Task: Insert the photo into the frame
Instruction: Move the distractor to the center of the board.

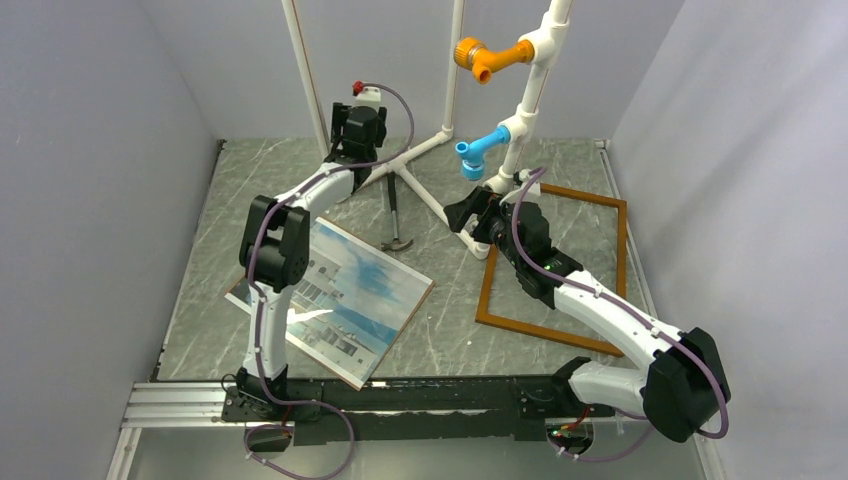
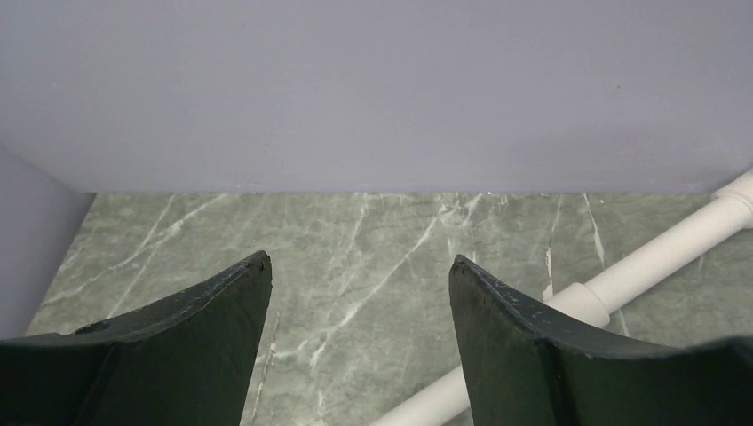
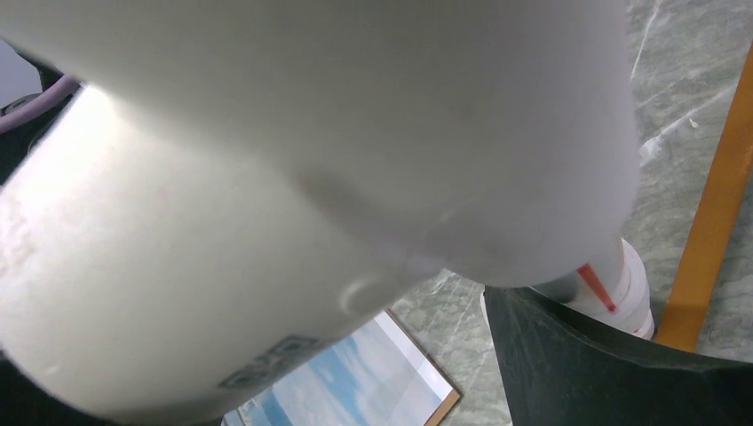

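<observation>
The glossy rectangular sea-and-sky photo (image 1: 360, 280) lay left of the white plastic pipe stand (image 1: 533, 90) and the thin orange-brown wooden frame (image 1: 540, 331) right of it, seemingly awaiting pickup; the left pincer (image 2: 360, 266) gaped empty, while the right pincer (image 1: 476, 214), crowding the stand, hid its state.

A hammer (image 1: 392, 215) lies on the marble table (image 1: 250, 190) beside a white pipe stand (image 1: 527, 100).

No readable text or numbers anywhere; grey marks (image 3: 266, 368) on white casing (image 3: 266, 177), too blurred
</observation>
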